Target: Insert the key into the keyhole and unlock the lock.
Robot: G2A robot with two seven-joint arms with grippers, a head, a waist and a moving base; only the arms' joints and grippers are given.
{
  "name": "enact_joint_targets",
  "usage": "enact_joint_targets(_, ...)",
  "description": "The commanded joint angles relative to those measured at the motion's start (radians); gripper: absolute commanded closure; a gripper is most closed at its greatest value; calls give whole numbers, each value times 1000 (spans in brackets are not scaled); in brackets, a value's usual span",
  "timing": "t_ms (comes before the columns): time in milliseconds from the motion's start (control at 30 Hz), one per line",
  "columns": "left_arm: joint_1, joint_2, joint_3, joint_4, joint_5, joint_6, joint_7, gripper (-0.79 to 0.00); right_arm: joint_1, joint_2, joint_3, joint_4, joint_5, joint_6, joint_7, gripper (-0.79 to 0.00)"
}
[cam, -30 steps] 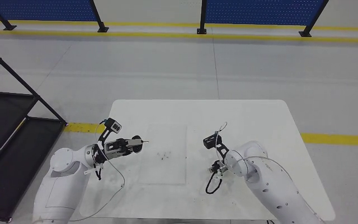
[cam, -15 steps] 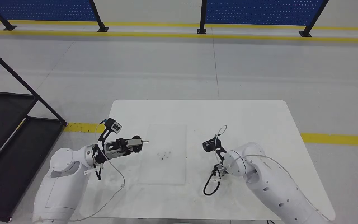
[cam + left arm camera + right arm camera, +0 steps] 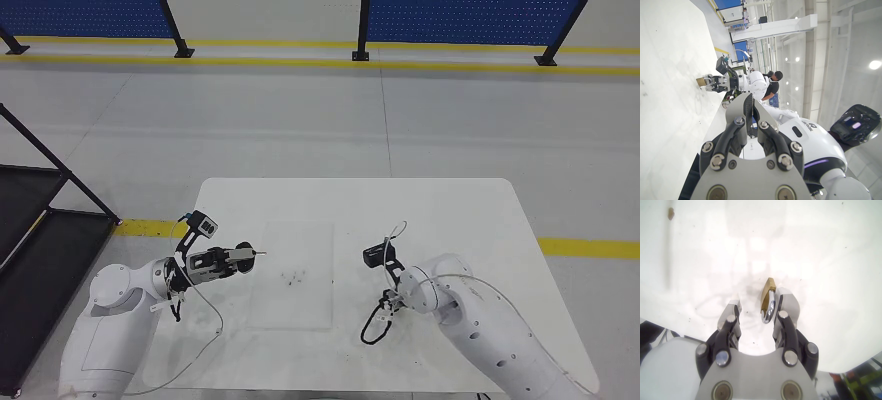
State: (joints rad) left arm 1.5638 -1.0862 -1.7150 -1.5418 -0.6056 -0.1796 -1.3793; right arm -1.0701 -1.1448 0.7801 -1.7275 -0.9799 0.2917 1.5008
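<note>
The right gripper [image 3: 759, 298] is about half open and closing, low over the white table [image 3: 810, 247]. The brass lock [image 3: 767, 292] is set on edge between its fingers and is touched by one finger [image 3: 787, 302] only, at the shackle. Well apart, the left gripper [image 3: 752, 100] is clamped shut on the thin key [image 3: 261, 254].
</note>
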Motion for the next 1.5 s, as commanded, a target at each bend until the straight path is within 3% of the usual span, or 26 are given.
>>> enact_joint_targets(0,0,0,0,0,0,0,0,0,1,-2,-3,8,-4,-2,-6,-329)
enact_joint_targets(167,0,0,0,0,0,0,0,0,3,-8,-11,30,-16,0,-24,-259)
enact_joint_targets(300,0,0,0,0,0,0,0,0,6,-13,-17,40,-30,10,-18,0)
enact_joint_targets(567,0,0,0,0,0,0,0,0,-5,-12,51,22,0,52,-24,0)
enact_joint_targets(767,0,0,0,0,0,0,0,0,-76,-9,225,4,272,142,-153,0)
enact_joint_targets(933,0,0,0,0,0,0,0,0,-160,-14,357,60,586,90,-322,0)
enact_joint_targets(1200,0,0,0,0,0,0,0,0,-263,-29,469,152,1043,-106,-493,0)
enact_joint_targets(1467,0,0,0,0,0,0,0,0,-313,-19,534,69,1145,-164,-511,0)
